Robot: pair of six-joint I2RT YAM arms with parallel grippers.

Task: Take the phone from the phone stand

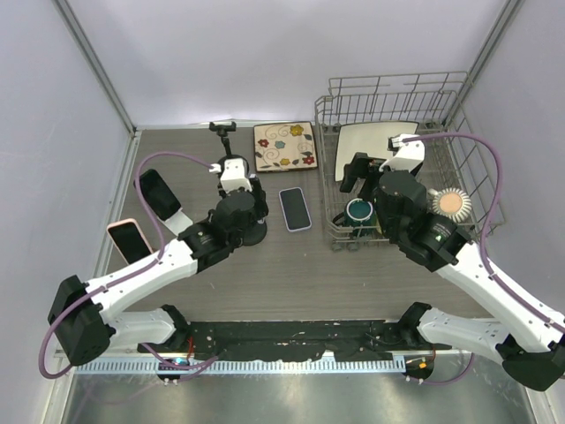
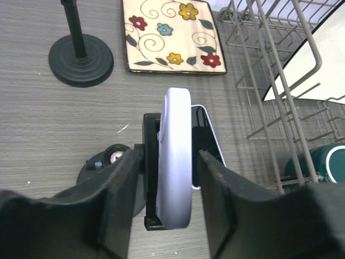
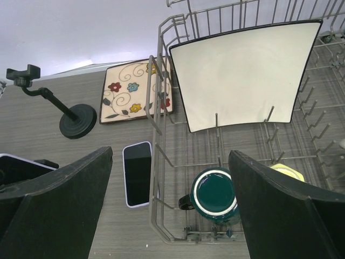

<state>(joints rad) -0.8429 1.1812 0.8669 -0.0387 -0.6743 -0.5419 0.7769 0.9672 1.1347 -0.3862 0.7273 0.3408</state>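
Between the left gripper's (image 2: pixel 171 162) fingers (image 2: pixel 121 194), at the lower middle of the left wrist view, stands the white phone (image 2: pixel 177 156), seen edge-on. The jaws are partly open and straddle it. A thin gap shows between the right finger and the phone's edge, while the left finger sits just beside the black clamp of the phone stand (image 2: pixel 151 162); whether it touches the clamp cannot be told. Nothing is pinched. The phone sits in the clamp, which presses on its left side. Its rounded edge faces the camera, and its long axis runs up and down the frame, toward the floral square plate (image 2: pixel 171 33) at upper centre. Its screen is hidden.

A second phone (image 2: pixel 209 137) lies flat on the table just right of it, beside the dish rack (image 3: pixel 156 102). Over that rack the right gripper (image 3: pixel 170 162) hangs with jaws spread wide, holding nothing, above a teal mug (image 3: pixel 214 195).
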